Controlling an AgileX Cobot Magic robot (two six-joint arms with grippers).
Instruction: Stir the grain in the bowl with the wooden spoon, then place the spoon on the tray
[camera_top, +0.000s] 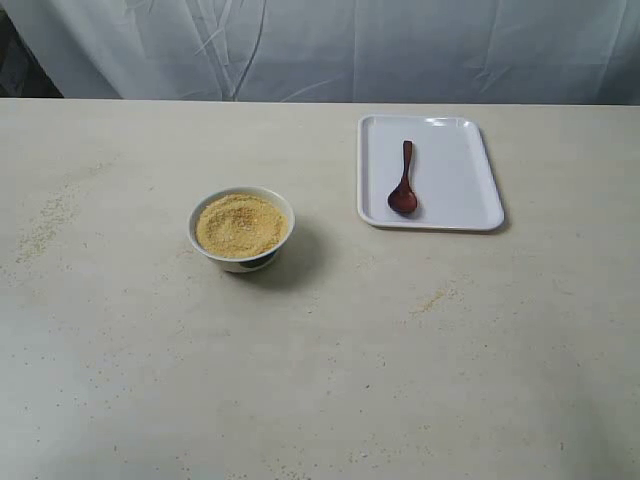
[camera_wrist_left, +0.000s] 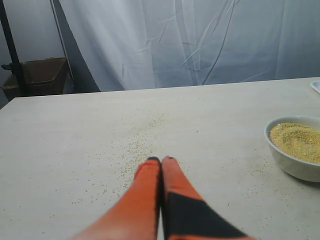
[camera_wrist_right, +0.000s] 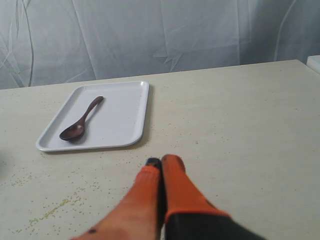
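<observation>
The white bowl (camera_top: 241, 229) stands left of the table's middle, filled with golden grain (camera_top: 240, 224); the left wrist view also catches the bowl (camera_wrist_left: 295, 150) and its grain (camera_wrist_left: 297, 140). The dark wooden spoon (camera_top: 403, 184) lies on the white tray (camera_top: 455, 180) at the back right, scoop toward the front; in the right wrist view the spoon (camera_wrist_right: 81, 125) rests on the tray (camera_wrist_right: 120, 117). Neither arm shows in the exterior view. My left gripper (camera_wrist_left: 161, 160) is shut and empty above bare table, well away from the bowl. My right gripper (camera_wrist_right: 161, 161) is shut and empty, short of the tray.
Spilled grains lie scattered on the table at the far left (camera_top: 45, 225) and in front of the tray (camera_top: 432, 298). A white curtain (camera_top: 320, 45) hangs behind the table. A brown box (camera_wrist_left: 42, 75) stands beyond the table's edge in the left wrist view.
</observation>
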